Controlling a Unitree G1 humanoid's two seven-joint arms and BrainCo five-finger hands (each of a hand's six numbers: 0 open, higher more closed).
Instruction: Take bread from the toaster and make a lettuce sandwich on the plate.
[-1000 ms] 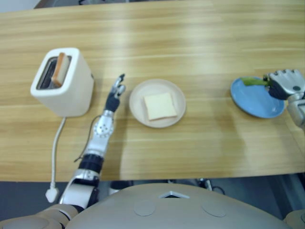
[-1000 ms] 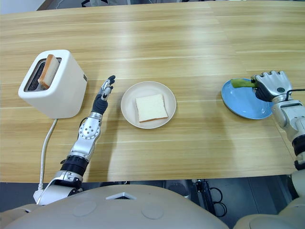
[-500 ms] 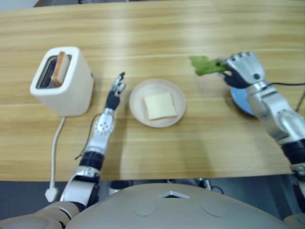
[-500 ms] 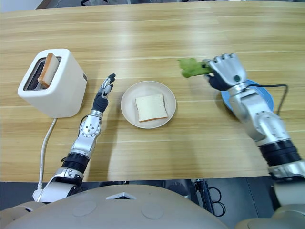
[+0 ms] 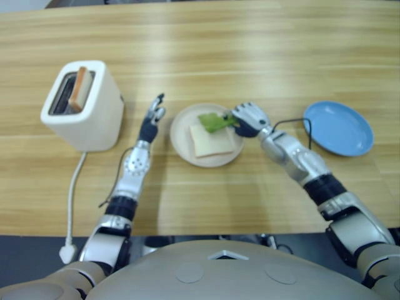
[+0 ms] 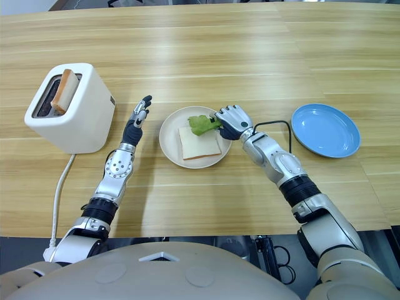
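A white toaster (image 6: 65,109) stands at the left with one slice of toast (image 6: 64,90) upright in its slot. A beige plate (image 6: 170,149) in the middle carries a slice of white bread (image 6: 200,144). My right hand (image 6: 234,121) is shut on a green lettuce leaf (image 6: 200,124), holding it just over the bread's far edge. My left hand (image 6: 138,119) is held open above the table between toaster and plate, holding nothing.
A blue plate (image 6: 325,129) lies bare at the right. The toaster's white cord (image 6: 59,194) runs down to the table's front edge. A thin black cable (image 6: 272,125) loops near my right wrist. The far half of the wooden table (image 6: 206,44) is bare.
My right hand carried the lettuce leaf from the blue plate leftward to above the bread on the beige plate. The left hand has stayed still.
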